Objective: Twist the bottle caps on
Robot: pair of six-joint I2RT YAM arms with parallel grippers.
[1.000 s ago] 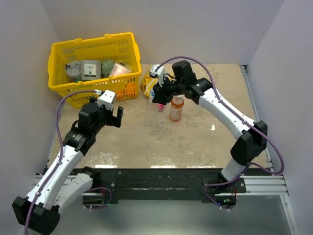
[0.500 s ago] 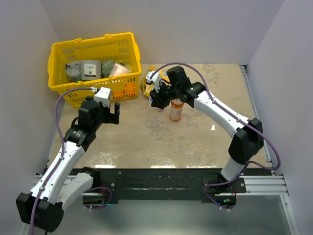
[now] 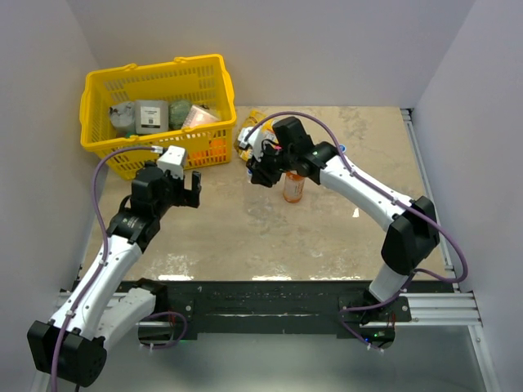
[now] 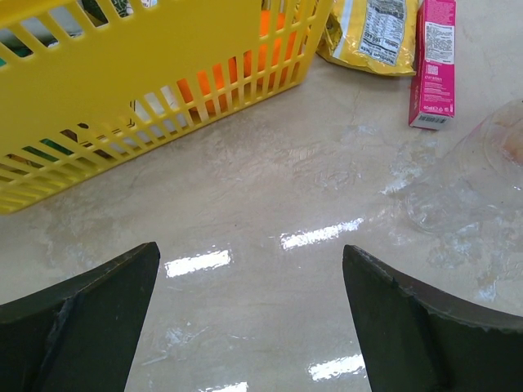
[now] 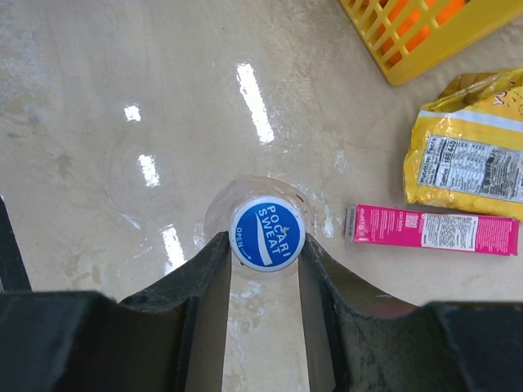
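A blue bottle cap (image 5: pixel 267 232) with white lettering is pinched between my right gripper's (image 5: pixel 265 238) fingers. It sits directly over the mouth of a clear bottle (image 5: pixel 245 186) that stands upright on the table. Whether the cap rests on the neck I cannot tell. In the top view the right gripper (image 3: pixel 260 170) hangs just left of the orange drink bottle (image 3: pixel 293 188), whose top is hidden by the arm. My left gripper (image 3: pixel 186 189) is open over bare table, fingers (image 4: pixel 98 302) wide apart. The clear bottle (image 4: pixel 482 171) shows faintly at that view's right edge.
A yellow basket (image 3: pixel 155 114) with several items stands at the back left, close to the left gripper. A yellow snack bag (image 5: pixel 470 159) and a pink packet (image 5: pixel 433 230) lie just behind the clear bottle. Walls close in the table on three sides.
The right gripper has moved down, beside the orange bottle, with the cap still in it. The left arm drew slightly left and then held still, open.
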